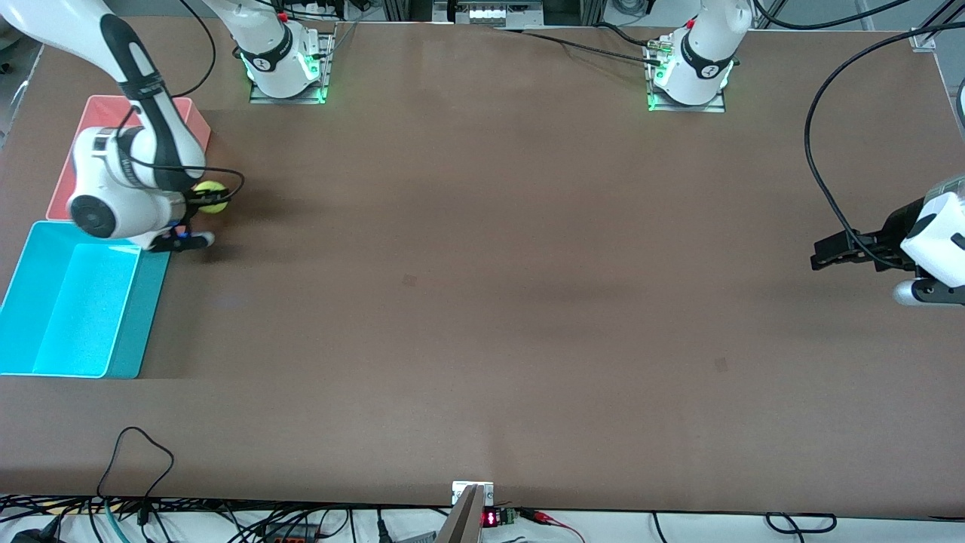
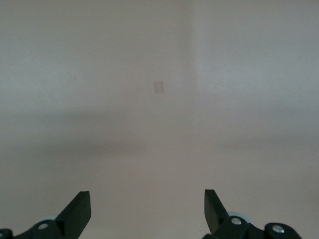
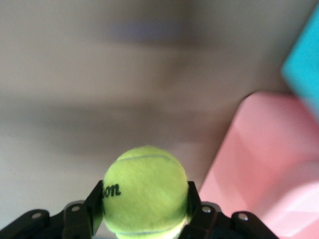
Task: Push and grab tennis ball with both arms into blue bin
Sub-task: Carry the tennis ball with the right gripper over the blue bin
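My right gripper (image 1: 202, 197) is shut on the yellow-green tennis ball (image 1: 211, 197) and holds it above the table, beside the pink bin and just past the blue bin's corner. In the right wrist view the ball (image 3: 144, 189) fills the gap between the fingers (image 3: 94, 201), dark lettering showing. The blue bin (image 1: 45, 324) is open-topped with nothing in it, at the right arm's end of the table, nearer the front camera than the pink bin; a corner of it shows in the right wrist view (image 3: 304, 64). My left gripper (image 1: 828, 253) is open and holds nothing, waiting above the table's left-arm end; its fingers (image 2: 79, 211) stand wide apart.
The pink bin (image 1: 192, 121) stands at the right arm's end, farther from the front camera than the blue bin, partly hidden by the right arm; it also shows in the right wrist view (image 3: 269, 164). A black cable (image 1: 818, 166) hangs by the left arm. Cables lie along the table's near edge.
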Tool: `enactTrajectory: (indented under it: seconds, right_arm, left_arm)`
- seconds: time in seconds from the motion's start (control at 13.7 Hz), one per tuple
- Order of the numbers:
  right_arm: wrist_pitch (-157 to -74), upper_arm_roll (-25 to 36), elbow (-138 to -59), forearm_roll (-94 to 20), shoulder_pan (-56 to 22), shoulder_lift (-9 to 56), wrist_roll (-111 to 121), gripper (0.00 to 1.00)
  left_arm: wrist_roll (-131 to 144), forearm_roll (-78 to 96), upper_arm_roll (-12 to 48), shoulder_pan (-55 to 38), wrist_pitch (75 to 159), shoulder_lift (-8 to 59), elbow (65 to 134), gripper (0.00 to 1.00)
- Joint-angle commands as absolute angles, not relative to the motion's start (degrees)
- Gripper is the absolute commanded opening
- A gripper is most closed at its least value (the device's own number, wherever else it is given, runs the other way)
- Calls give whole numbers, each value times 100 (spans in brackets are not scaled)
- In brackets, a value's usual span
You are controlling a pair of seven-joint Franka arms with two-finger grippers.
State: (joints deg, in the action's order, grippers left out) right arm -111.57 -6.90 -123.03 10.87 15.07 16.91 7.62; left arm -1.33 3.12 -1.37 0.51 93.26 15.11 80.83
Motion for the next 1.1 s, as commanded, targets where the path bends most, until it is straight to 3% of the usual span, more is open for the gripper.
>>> enactTrajectory:
  seconds: [0.0,0.51,1.02]
  right_arm:
    - [-10785,-756,-11507,1151,1521,1731,940,26]
    - [-10793,-730,-10399,1528,1608,1845,1573,31]
    - [-11881,-388,-9897,1696,1907,2504,2539,31]
  left_arm:
    - [-44,422,-176,18,9824,793,9102,100]
    - [325,396,-97,9,9580,606,9334,100]
    - [220,168,-88,-53,9572,668,9115,100]
